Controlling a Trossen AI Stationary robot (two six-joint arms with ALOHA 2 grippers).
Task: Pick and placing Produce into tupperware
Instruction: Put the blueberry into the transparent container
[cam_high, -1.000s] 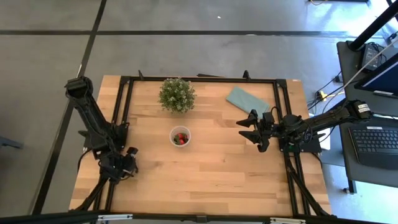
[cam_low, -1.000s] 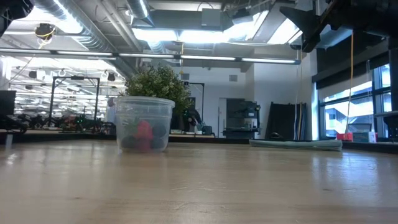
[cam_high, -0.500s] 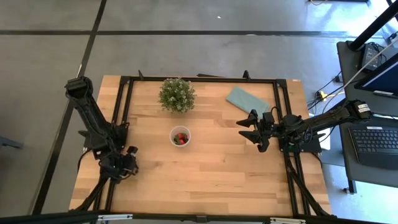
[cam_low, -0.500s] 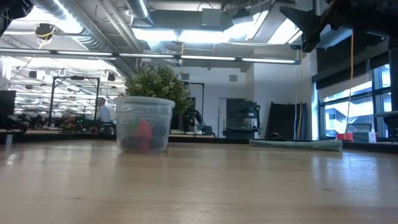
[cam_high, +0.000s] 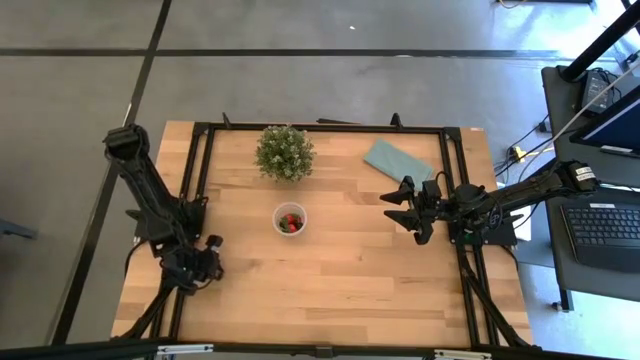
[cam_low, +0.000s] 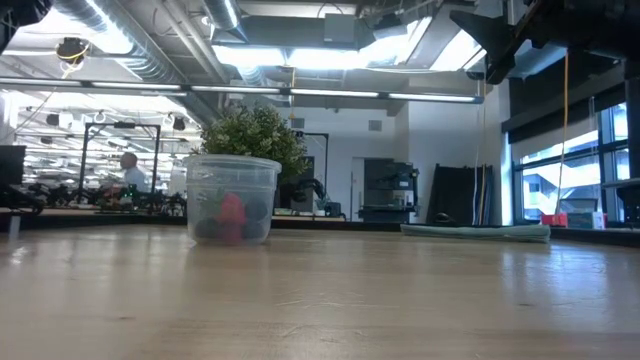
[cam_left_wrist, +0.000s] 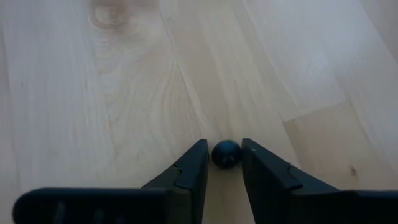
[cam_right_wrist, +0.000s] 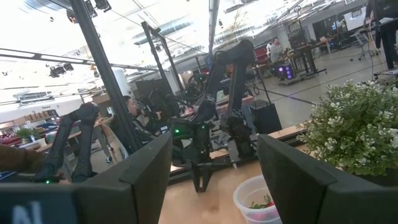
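Produce: one dark berry (cam_left_wrist: 226, 153) is seen on the bare table (cam_left_wrist: 93, 93) at its left edge, sitting between the left gripper (cam_left_wrist: 224, 163) fingers, which are narrowed to just beside it but cannot be confirmed as clamped. Being small, round and smooth, it is judged likely to be squeezed out or rolled away if the closing is off-centre. The tupperware (cam_high: 290, 218), already holding red and dark berries, stands mid-table well apart; the right gripper (cam_high: 402, 212) is held spread, waiting near the teal cloth (cam_high: 396, 159).

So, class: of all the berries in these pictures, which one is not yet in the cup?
The dark berry lying on the bare wood between the left gripper fingers; the others, red and dark, sit inside the clear cup.
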